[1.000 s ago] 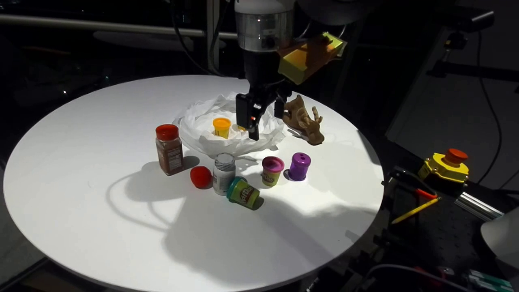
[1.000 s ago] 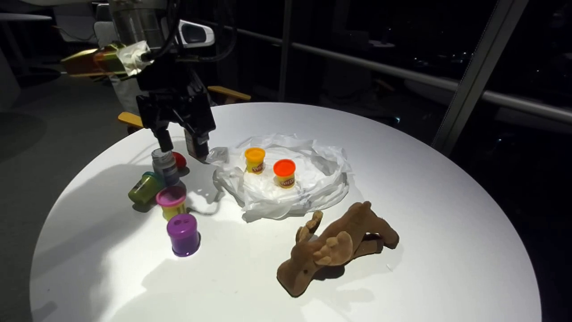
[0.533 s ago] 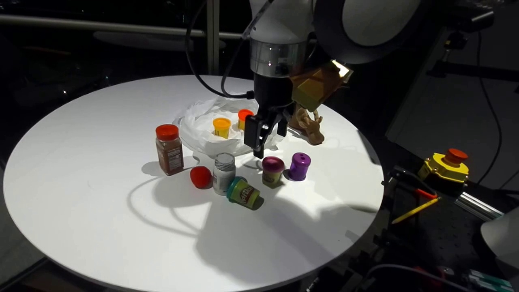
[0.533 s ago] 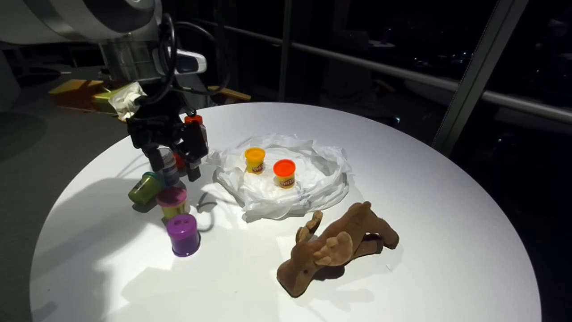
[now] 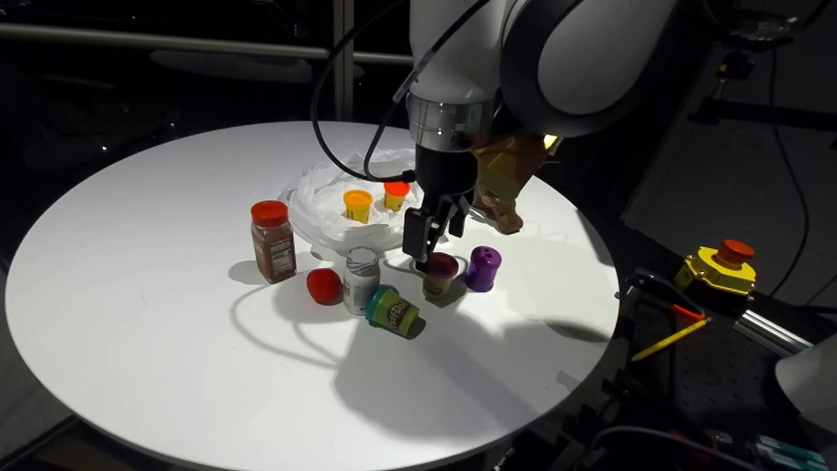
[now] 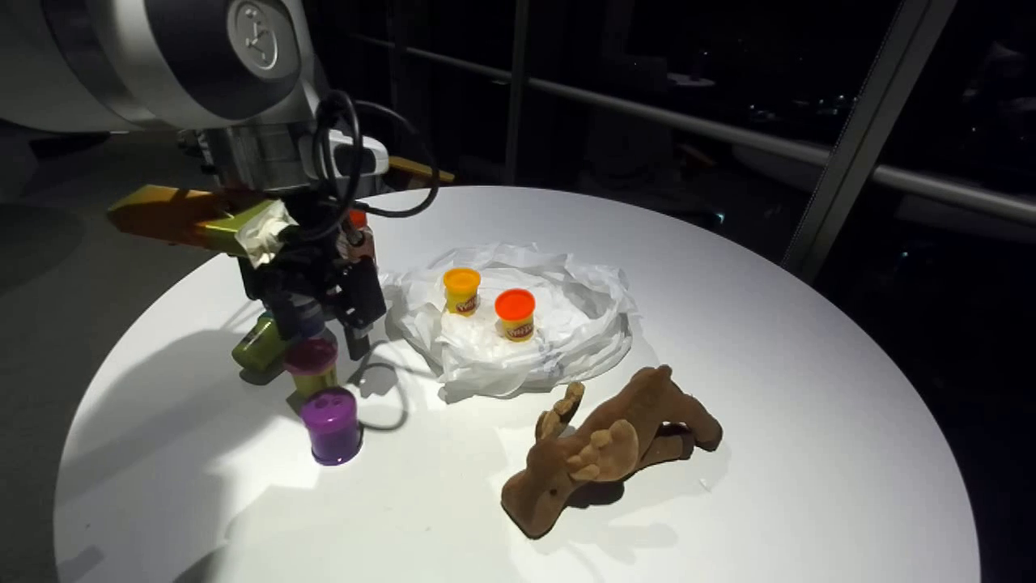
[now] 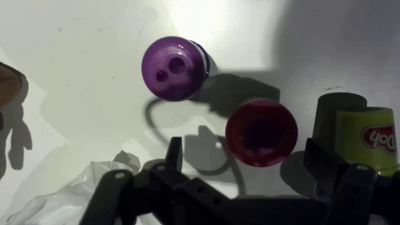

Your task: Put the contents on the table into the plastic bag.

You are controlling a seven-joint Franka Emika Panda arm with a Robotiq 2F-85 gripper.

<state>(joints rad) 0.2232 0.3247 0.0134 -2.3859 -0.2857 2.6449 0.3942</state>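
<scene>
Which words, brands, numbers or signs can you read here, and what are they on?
"Play-Doh": green tub on its side.
Likely "Play-Doh", blurred: orange-lidded tub, red-lidded tub.
Too small or blurred: spice jar, white-labelled jar, pink-lidded tub.
Round emblem on the robot arm: no readable letters.

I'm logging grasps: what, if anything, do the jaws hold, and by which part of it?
Nothing: the jaws stand open, and in the wrist view gaps show between them and the pink-topped tub.

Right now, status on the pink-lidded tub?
Fingers open, nothing held. Pink-lidded tub upright, outside the bag. Tipped green tub nearby, could crowd the grasp.
</scene>
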